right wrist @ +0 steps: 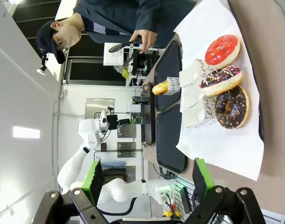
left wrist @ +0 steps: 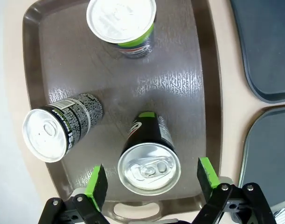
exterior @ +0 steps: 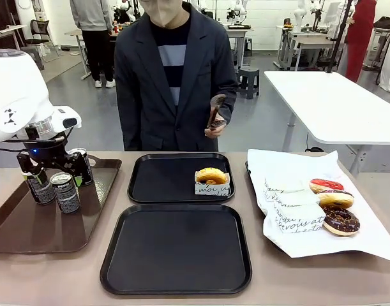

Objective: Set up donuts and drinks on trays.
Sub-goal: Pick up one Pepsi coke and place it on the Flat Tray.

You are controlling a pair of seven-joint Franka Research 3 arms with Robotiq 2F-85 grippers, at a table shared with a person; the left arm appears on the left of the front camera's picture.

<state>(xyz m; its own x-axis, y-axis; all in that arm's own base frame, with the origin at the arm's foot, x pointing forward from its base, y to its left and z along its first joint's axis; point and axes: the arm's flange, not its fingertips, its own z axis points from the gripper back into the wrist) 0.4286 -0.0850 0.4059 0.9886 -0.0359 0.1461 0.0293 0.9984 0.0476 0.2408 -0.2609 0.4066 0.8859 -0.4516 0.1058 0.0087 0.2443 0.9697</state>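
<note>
One golden glazed ring donut (exterior: 211,176) in a white paper sleeve sits on the far black square plastic tray (exterior: 163,178); the near black tray (exterior: 175,248) holds nothing, three iced donuts (exterior: 335,199) lie on white paper (exterior: 373,242), and three slim dark cans (exterior: 66,191) stand on the brown rectangular tray (exterior: 29,229) — most of the job looks left. Left gripper (left wrist: 151,179) is spread wide around one silver-topped can (left wrist: 149,165), pads clear of it — grasping nothing; right gripper (right wrist: 148,179) gapes empty too.

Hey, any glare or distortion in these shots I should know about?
Left wrist view: light glares off the brown tray, the uppermost can has a nearly washed-out lid, and the wide lens splays the cans outward. Front view: even light, sharp, a faint sheen on the near black tray. Right wrist view: rolled sideways, donuts sharp.
</note>
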